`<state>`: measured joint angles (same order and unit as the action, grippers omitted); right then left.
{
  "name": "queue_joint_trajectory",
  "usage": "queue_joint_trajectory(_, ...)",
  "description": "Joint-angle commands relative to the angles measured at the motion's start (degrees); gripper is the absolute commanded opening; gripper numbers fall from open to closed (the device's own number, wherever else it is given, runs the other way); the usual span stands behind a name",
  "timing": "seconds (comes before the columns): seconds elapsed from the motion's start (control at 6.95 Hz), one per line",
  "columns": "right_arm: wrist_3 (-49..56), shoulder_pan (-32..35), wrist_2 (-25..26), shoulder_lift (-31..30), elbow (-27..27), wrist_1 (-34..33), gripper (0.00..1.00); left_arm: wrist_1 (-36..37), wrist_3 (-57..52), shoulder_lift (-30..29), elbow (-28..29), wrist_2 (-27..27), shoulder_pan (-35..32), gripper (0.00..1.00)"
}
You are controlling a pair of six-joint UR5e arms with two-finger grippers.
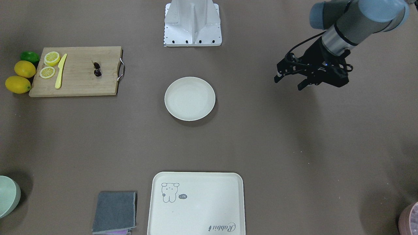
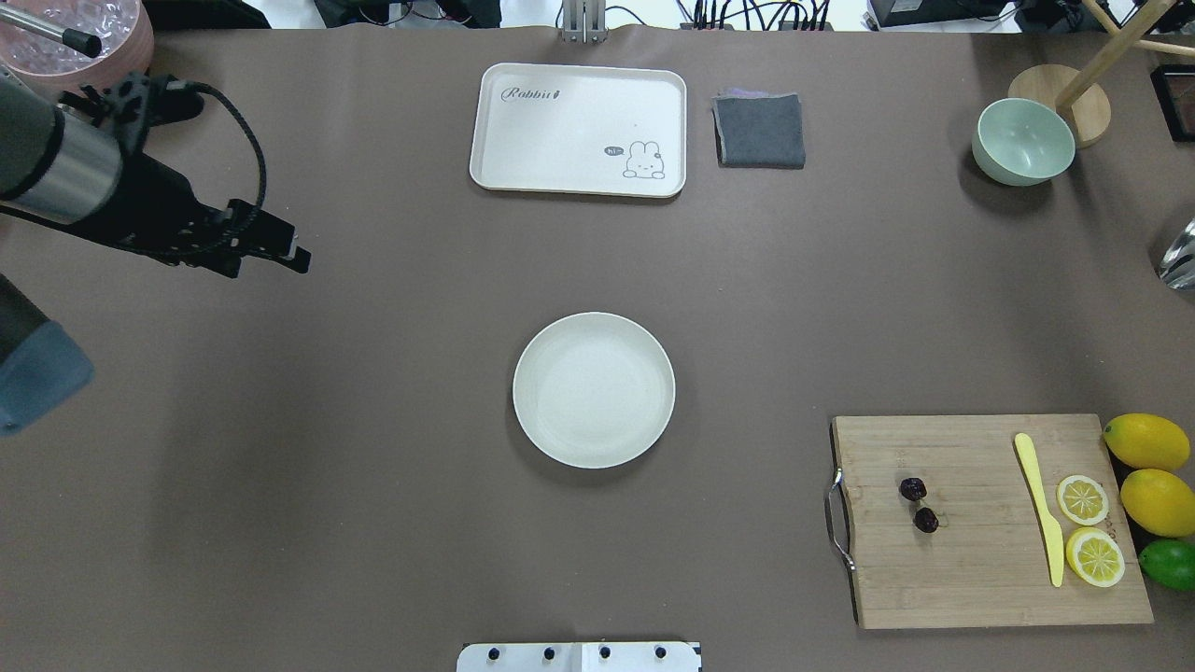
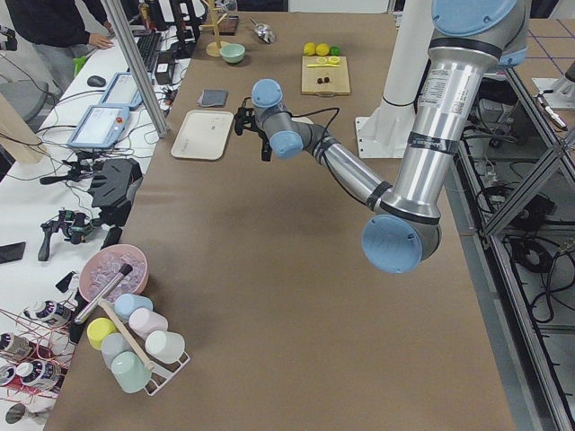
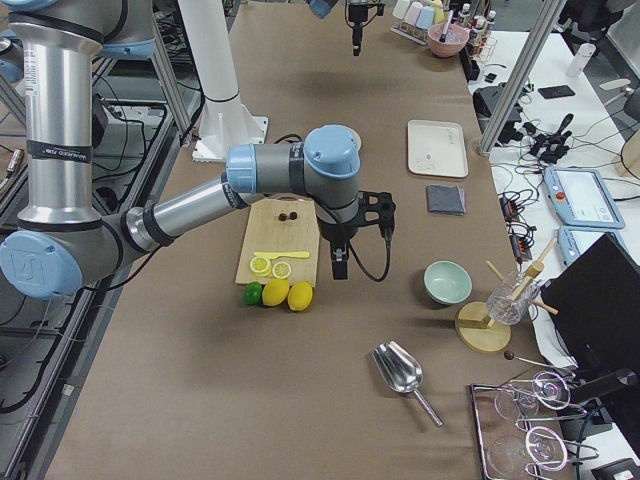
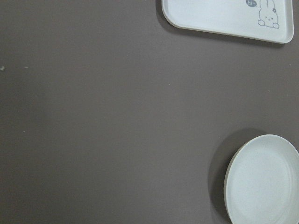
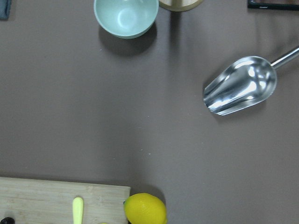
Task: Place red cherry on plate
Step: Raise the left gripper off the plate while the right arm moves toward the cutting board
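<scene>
The red cherry [image 2: 913, 488] lies on the wooden board [image 2: 971, 579] on my right side, well apart from the plate [image 2: 594, 389]; the plate has nothing on it; so I think I am at the first step, the reach; my right gripper [image 4: 339, 268] hangs near the lemons [image 4: 290, 293], and its fingers are apart; my left gripper [image 1: 289, 83] is far off, fingers apart, holding nothing; next I must come down over the tiny cherry and pinch it gently.
</scene>
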<state>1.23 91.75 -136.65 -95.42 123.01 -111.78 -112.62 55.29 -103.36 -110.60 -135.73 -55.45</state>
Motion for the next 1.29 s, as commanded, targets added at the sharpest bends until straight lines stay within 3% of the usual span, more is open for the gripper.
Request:
queue_joint_trajectory(0.0, -5.9, -8.3, -0.9, -1.5, 6.3, 0.6, 1.0, -0.1, -8.0, 4.9, -0.6, -3.3, -4.9, 0.97)
queue_joint_trajectory(0.29, -23.1, -19.9, 0.1, -1.5, 6.4, 9.4, 0.99, -0.1, -11.8, 6.8, -0.3, -7.4, -8.2, 0.97)
queue_joint_trajectory(0.72, -45.2, -38.4, 10.6, -4.3, 6.3, 22.1, 0.97, -0.5, -12.0, 6.0, 0.3, -8.4, -9.2, 0.97)
queue_joint_trajectory(0.86, -55.4, -45.7, 16.5, -4.8, 5.8, 26.8, 0.94, -0.6, -12.2, 4.4, 1.5, -8.4, -9.1, 0.97)
queue_joint_trajectory(1.15, -61.6, -52.2, 20.4, -4.7, 5.5, 28.5, 0.96, -0.7, -12.7, 3.1, 1.7, -8.7, -9.1, 0.97)
